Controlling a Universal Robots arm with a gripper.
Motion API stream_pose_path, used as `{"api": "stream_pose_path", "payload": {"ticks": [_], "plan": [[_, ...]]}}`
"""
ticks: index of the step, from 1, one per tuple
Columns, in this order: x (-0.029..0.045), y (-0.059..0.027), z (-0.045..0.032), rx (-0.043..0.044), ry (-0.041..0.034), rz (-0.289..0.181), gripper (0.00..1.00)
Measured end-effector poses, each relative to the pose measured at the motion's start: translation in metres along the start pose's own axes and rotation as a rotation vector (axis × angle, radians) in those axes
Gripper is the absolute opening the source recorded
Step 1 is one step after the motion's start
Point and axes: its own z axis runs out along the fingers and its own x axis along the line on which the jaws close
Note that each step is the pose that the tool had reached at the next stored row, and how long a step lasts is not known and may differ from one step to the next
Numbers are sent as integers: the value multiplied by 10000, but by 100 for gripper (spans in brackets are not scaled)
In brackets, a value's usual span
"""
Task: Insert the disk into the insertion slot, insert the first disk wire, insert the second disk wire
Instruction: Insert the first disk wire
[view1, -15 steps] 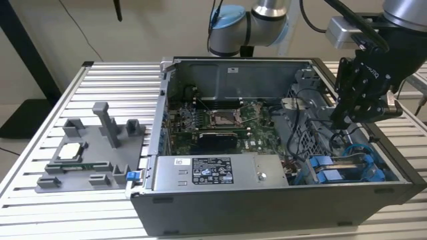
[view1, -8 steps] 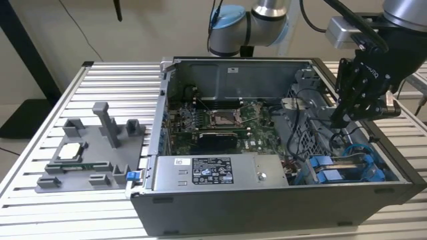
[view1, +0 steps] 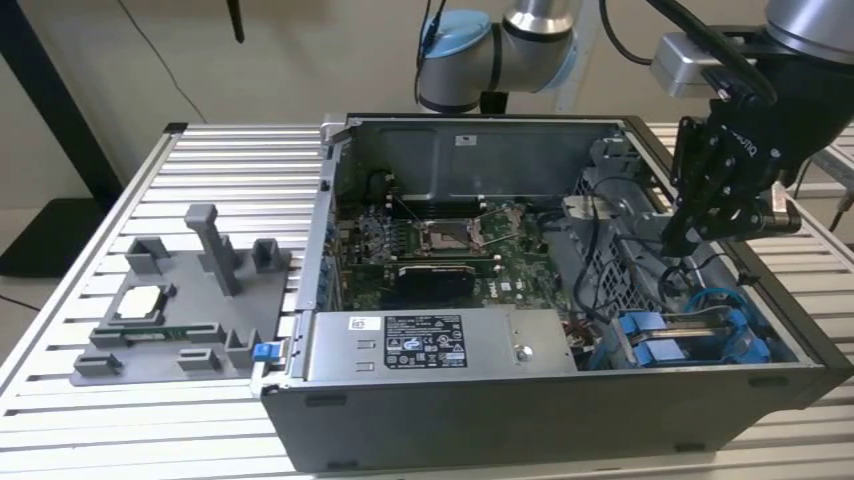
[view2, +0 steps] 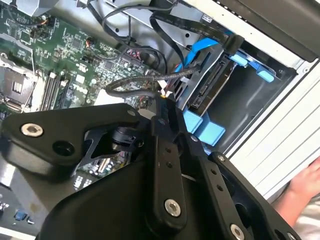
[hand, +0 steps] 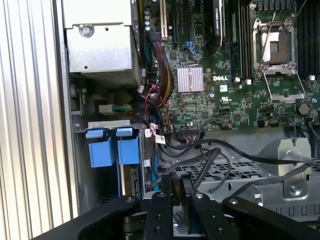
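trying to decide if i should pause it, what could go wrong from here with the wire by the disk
1. The gripper seems shut on a wire close to the disk; a skewed plug could jam at the connector.
2. Loose cables cross beside it and could snag.
3. A hand lies close by, maybe in its path.

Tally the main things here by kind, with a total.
Case: 1
Power supply: 1
Disk: 1
Fixture: 1
Gripper: 1
Total: 5

End of wire (view2: 131, 83) hidden inside gripper (view2: 165, 102)
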Motion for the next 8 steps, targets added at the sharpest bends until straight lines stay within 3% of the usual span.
{"api": "stream_pose_path", "payload": {"ticks": [1,5,8], "plan": [[0,0,1,7,78,1,0],[1,0,6,46,593,-7,0],[3,-1,28,59,750,-20,0]]}}
